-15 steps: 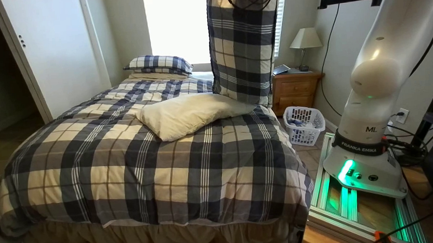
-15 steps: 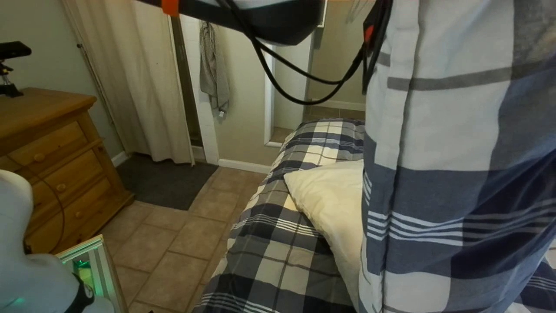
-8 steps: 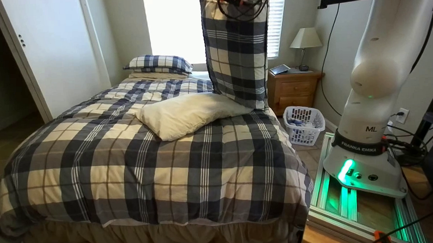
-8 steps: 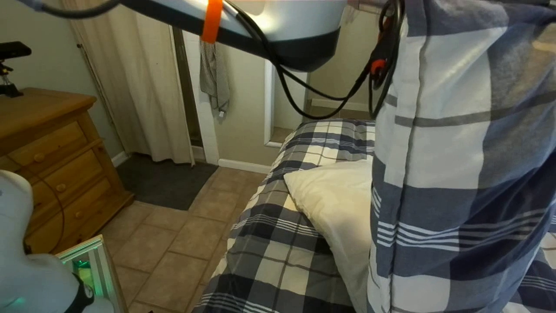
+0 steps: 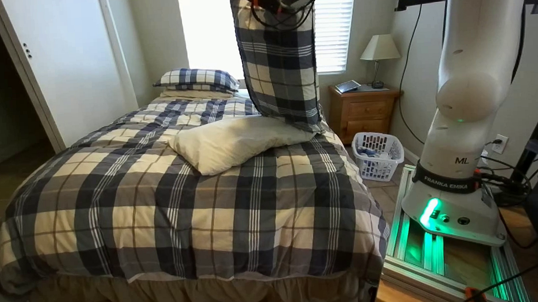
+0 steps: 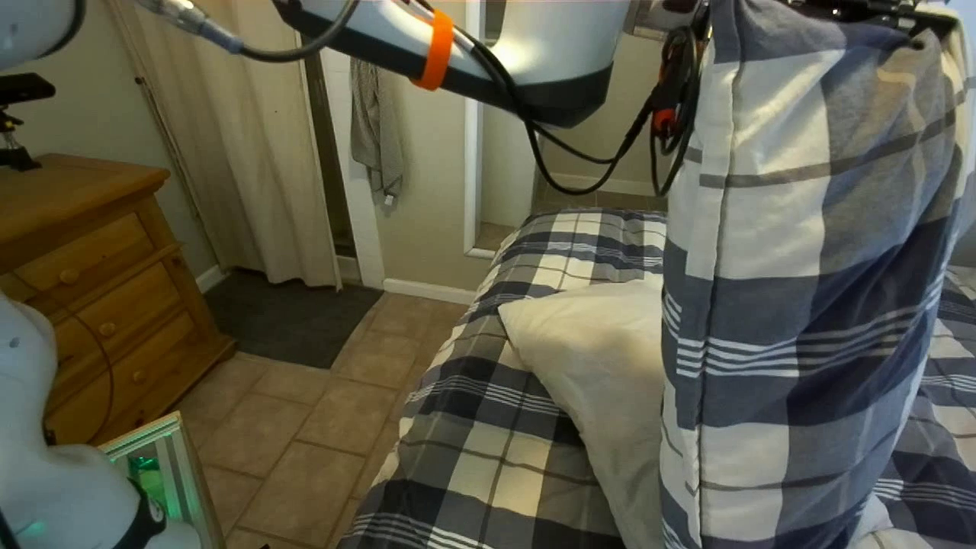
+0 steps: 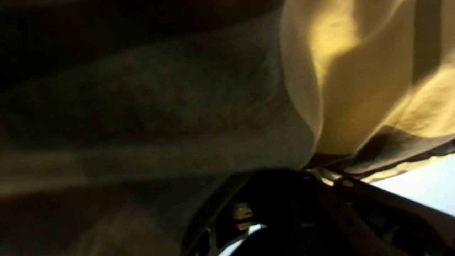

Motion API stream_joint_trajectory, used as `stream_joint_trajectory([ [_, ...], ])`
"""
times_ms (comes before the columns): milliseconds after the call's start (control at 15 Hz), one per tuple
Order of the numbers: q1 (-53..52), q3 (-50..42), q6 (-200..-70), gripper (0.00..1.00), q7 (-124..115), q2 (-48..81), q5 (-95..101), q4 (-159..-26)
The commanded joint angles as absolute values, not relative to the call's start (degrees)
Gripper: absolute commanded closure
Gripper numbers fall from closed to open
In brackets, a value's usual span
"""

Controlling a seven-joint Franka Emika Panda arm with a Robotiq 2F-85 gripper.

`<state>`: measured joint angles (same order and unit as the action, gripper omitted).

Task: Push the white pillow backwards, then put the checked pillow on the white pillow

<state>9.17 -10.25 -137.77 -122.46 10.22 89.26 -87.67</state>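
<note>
Jaws are gripping the checked pillow [image 5: 281, 68], its long axis hanging near-vertical by the robot-side edge of the bed [image 5: 218, 226]; the white pillow [image 5: 241, 141] is lying lower and inward, contact unclear.

In an exterior view you get white glare from the window [image 5: 207, 33] and a green glow on the robot's base [image 5: 457, 208]. Your wrist view is dim and blurred, yellow light catching the checked pillow [image 7: 352, 99].
</note>
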Motion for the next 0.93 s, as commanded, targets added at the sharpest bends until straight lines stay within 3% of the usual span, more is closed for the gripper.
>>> stream_joint_trajectory([
  [0,8.4,-9.7,-137.3,1.0,-127.5,14.7,93.3,-80.5],
  [867,4.7,-8.2,-138.1,1.0,-138.6,20.6,90.2,-78.0],
])
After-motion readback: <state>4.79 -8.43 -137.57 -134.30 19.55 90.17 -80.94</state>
